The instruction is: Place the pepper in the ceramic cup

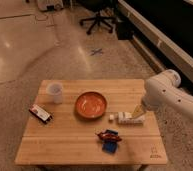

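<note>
Pepper, camera view: lies on the blue sponge near the front edge of the table, not yet grasped. Gripper hovers well above the table, just right of the orange bowl; whether it is open or closed cannot be told. Step in hand, judged: the reach. The next move calls for moving over to the pepper and closing on it, then carrying it left past the bowl to the ceramic cup.

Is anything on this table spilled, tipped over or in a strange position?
Nothing is spilled, but the white bottle lies on its side. One oddity: the pepper lies on top of the blue sponge, in front of the bowl. The gripper is well above the table beside the bowl.
</note>
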You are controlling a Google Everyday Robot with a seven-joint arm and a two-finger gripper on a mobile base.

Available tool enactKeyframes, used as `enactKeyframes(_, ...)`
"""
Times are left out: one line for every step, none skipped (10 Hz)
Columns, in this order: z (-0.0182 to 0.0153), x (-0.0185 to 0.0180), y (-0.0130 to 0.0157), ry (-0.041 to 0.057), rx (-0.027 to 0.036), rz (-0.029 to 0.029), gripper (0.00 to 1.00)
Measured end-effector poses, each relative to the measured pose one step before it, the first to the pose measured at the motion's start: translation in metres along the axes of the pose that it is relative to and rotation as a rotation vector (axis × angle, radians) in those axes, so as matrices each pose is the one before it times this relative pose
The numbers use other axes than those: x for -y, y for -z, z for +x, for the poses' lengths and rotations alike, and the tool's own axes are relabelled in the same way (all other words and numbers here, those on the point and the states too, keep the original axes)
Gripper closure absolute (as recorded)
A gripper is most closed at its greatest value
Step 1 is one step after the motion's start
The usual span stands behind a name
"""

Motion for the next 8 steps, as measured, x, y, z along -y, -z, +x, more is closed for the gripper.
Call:
enactKeyframes(0.00004, -0.00003, -0.00009, 0.00007, -0.0001, -0.00011, 0.2)
enactKeyframes(0.00032, -0.00078, -0.00041, 0.00326, -0.00115, -0.00004, 0.2)
enactKeyframes(0.00096, -0.00829, 0.00012, 0.02551, 0.00259, -0.00532, 0.2)
enactKeyframes(0.00158, -0.01365, 0.00023, 0.03507, 0.00309, -0.01174, 0.2)
enactKeyframes(0.00103, -0.02437, 0.00054, 0.06047, 0.00579, -0.01806, 0.2)
enactKeyframes(0.00028, -0.034, -0.00085, 0.08475, 0.0037, -0.02109, 0.2)
enactKeyframes(-0.00091, -0.01899, -0.00109, 0.04588, 0.00152, -0.01162, 0.2)
enactKeyframes(0.00006, -0.02622, -0.00488, 0.05831, -0.00304, -0.02037, 0.2)
